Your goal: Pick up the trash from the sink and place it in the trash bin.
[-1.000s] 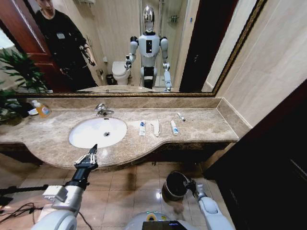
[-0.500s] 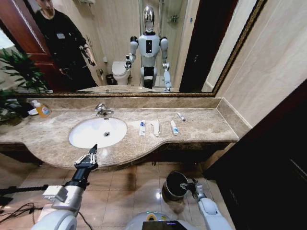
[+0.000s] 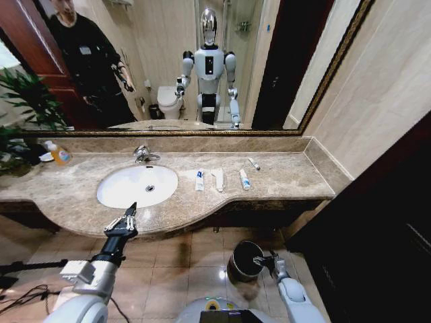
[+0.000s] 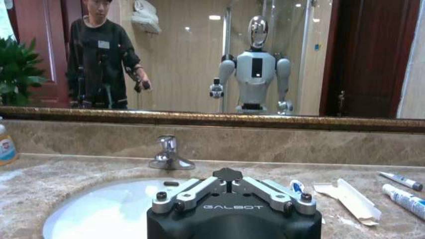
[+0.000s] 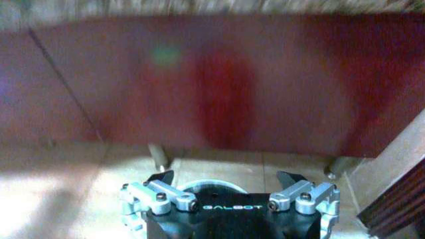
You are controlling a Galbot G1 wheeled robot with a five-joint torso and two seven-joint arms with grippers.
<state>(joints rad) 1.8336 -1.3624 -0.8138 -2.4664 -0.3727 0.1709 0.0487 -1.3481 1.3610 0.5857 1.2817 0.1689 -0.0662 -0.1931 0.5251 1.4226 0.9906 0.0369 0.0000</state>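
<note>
Right pincer (image 3: 268, 258) hangs low over the rim of the trash bin (image 3: 242, 258) on the floor, fingers spread and empty; left pincer (image 3: 121, 219) hovers at the bench's (image 3: 289, 176) front edge by the sink (image 3: 137, 185), fingers closed, gripping nothing. Trash (image 3: 219, 179) lies in a loose row on the bench, right of the sink, towards the back edge

Polished beige-brown marble for the counter (image 3: 283, 176), glossy and mottled. Smooth glazed white for the sink (image 3: 128, 192), with a shiny chrome faucet (image 3: 143, 155) at its back edge. Dark metal with a bright rim for the trash bin (image 3: 237, 268) on glossy floor tiles (image 3: 192, 269). White plastic for the tubes (image 3: 199, 180), creased papery white for the packet (image 4: 349, 196). Matt black casing on the left gripper (image 3: 120, 221).
</note>
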